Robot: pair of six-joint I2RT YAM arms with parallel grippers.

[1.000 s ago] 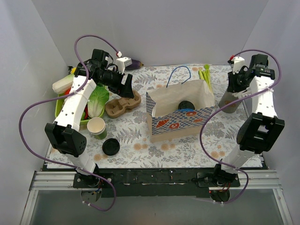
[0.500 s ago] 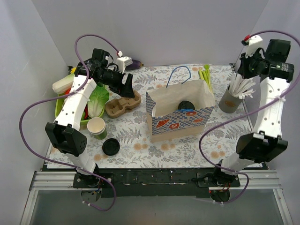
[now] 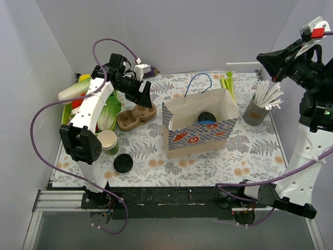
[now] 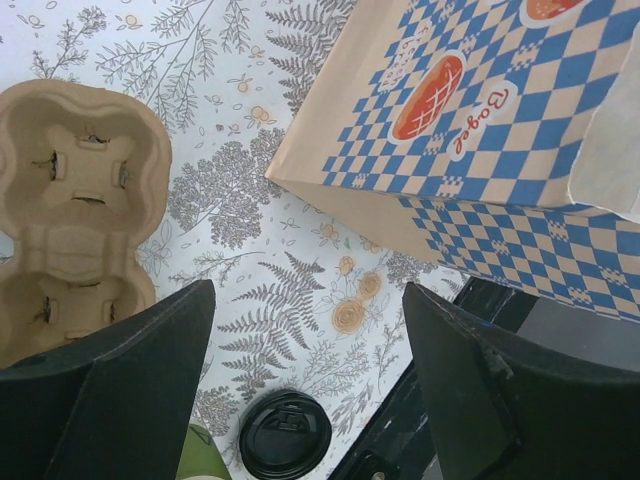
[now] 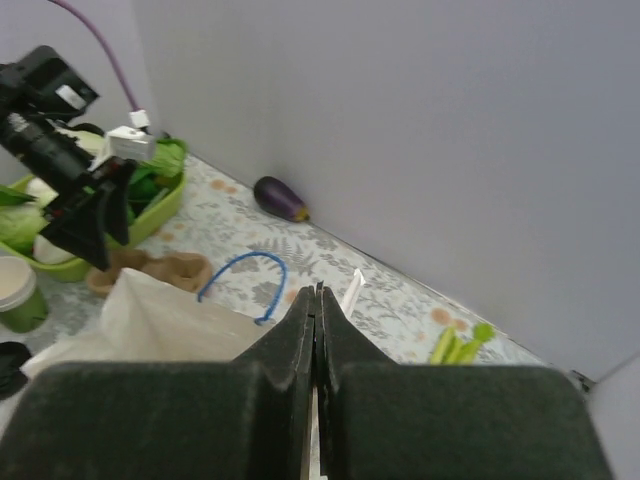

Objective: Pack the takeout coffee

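- The right gripper has its fingers pressed together on a thin white straw, which pokes out past the fingertips.
- From above, this gripper is raised high at the far right, over the grey cup of straws, with the held straw pointing left.
- The left gripper has its fingers spread wide with nothing between them; only the floral tablecloth shows in the gap.
- It hangs above the cardboard cup carrier, whose pockets lie at the left of its wrist view.
- The loose black lid lies on the cloth below the fingers, with the rim of a green cup just beside it.
- The takeout coffee stands inside the open paper bag at the middle of the table; only its black lid shows, with the cup hidden by the bag's wall.
- The stacked green cups stand near the left edge, next to a green tray of vegetables.
- An eggplant lies by the back wall.
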